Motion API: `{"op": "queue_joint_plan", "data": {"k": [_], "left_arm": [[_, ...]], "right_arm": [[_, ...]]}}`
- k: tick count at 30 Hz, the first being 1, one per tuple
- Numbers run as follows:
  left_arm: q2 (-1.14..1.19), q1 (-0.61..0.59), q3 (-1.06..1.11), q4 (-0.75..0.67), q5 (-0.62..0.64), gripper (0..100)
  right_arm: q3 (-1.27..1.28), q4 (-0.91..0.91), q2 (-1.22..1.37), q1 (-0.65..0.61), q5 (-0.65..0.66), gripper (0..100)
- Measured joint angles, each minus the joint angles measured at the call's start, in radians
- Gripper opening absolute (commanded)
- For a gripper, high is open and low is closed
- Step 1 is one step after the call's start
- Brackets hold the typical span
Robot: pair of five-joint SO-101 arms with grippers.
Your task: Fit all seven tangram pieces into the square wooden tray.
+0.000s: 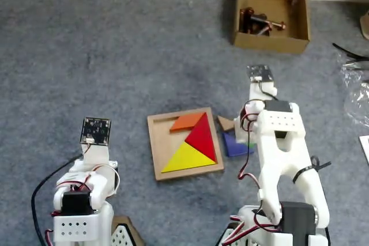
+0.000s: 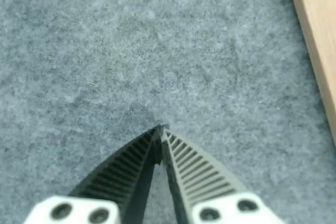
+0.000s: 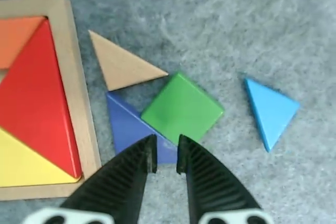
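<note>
The square wooden tray [image 1: 157, 155] lies mid-table and holds an orange piece [image 1: 187, 122], a red triangle [image 1: 203, 136] and a yellow triangle [image 1: 185, 158]. Right of the tray rim [image 3: 79, 93] lie a tan triangle [image 3: 123, 66], a green square [image 3: 182, 109] partly overlapping a dark blue piece [image 3: 128, 127], and a light blue triangle [image 3: 270, 109]. My right gripper [image 3: 167, 153] hovers over the dark blue piece's edge, open by a narrow gap with nothing held. My left gripper [image 2: 160, 129] is shut and empty above bare carpet, left of the tray edge [image 2: 315, 40].
A cardboard box [image 1: 271, 33] with metal and wooden bits stands at the back right. Clear plastic wrapping [image 1: 357, 84] lies at the right edge. Grey carpet stretches open to the left and behind the tray.
</note>
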Motion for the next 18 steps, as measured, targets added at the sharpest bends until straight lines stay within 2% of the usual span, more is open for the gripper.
{"op": "queue_joint_plan", "data": {"k": [7,14,18], "left_arm": [[0.0,0.0,0.0,0.0,0.0,1],[0.0,0.0,0.0,0.0,0.0,1],[0.0,0.0,0.0,0.0,0.0,1]], "right_arm": [[0.014,0.066,-0.178,0.0,0.0,6.7],[0.196,-0.092,-0.267,-0.002,0.0,6.7],[0.227,-0.117,-0.273,-0.006,0.0,6.7]]}}
